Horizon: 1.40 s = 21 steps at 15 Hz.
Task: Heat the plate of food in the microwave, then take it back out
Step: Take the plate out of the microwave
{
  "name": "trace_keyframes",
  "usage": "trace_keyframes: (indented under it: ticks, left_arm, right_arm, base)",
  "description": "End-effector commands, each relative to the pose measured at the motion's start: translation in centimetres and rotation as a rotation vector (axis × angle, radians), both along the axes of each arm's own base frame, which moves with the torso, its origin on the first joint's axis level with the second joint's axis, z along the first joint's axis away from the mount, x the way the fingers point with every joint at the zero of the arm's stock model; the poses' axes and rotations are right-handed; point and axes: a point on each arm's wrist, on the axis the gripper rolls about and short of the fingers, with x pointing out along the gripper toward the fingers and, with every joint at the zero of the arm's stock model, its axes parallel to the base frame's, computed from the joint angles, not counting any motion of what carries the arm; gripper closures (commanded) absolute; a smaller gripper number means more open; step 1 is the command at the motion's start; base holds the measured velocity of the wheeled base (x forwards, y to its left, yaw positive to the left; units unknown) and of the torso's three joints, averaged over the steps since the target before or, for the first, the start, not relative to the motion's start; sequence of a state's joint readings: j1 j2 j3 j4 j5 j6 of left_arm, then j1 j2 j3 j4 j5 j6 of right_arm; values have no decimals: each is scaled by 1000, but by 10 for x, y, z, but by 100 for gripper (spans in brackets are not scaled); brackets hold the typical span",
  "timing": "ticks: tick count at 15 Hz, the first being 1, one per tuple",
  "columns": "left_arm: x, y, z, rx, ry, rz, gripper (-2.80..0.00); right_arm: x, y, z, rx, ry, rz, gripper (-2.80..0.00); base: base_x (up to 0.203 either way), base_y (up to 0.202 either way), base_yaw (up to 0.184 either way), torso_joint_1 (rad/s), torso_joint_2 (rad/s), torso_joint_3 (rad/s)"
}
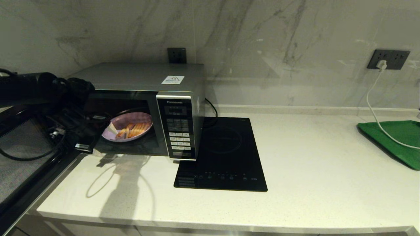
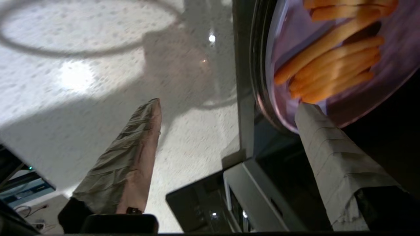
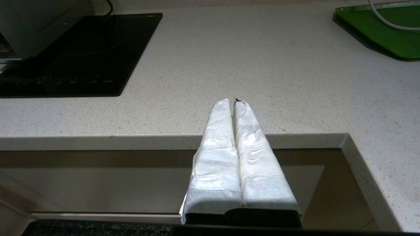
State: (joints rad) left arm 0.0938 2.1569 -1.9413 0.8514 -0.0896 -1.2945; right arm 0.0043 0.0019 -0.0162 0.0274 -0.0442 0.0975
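Head view first: the Panasonic microwave sits at the left end of the pale speckled countertop, its door swung wide toward the robot's left. Inside the cavity lies the lilac plate of fries, and one taped finger of the left gripper shows pale against the plate's near-left rim. The left arm reaches in dark from the left edge, level with the microwave's opening. Just right of the microwave, touching its base line, lies the black glass hob. Well to the right of the microwave, at the counter's far edge, sits the green tray, with a white cable running down onto it from a wall socket.

Left wrist view: the left gripper stands wide, its two taped fingers far apart. One finger's tip meets the plate's lilac rim inside the microwave; whether it presses or merely overlaps I cannot tell. The other finger hangs outside the microwave, over the countertop. The orange-yellow fries lie heaped on the plate, which rests on the microwave's turntable. Nothing is clamped between the fingers.

Right wrist view: the right gripper has its two white-wrapped fingers pressed together, holding nothing, hovering at the countertop's front edge, well right of the microwave. The hob lies beside the microwave's corner, and the green tray sits far across from the microwave.
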Motion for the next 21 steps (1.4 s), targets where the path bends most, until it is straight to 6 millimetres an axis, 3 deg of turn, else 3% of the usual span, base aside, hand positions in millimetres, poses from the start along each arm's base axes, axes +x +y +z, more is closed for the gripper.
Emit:
trace_keyframes:
  ticks: [1, 19, 20, 21]
  left_arm:
    - [14, 1, -24, -8, 37, 5, -280]
    - [23, 3, -42, 12, 69, 9, -280]
    - [23, 3, -42, 14, 69, 7, 0]
    - [23, 3, -42, 15, 68, 7, 0]
  right_arm:
    - [0, 0, 0, 1, -1, 0, 0]
    - [0, 0, 0, 1, 1, 0, 0]
    - [0, 0, 0, 1, -1, 0, 0]
    - [0, 0, 0, 1, -1, 0, 0]
  base:
    - [0, 0, 0, 0, 0, 0]
    - [0, 0, 0, 0, 0, 0]
    - [0, 0, 0, 0, 0, 0]
    - [0, 0, 0, 0, 0, 0]
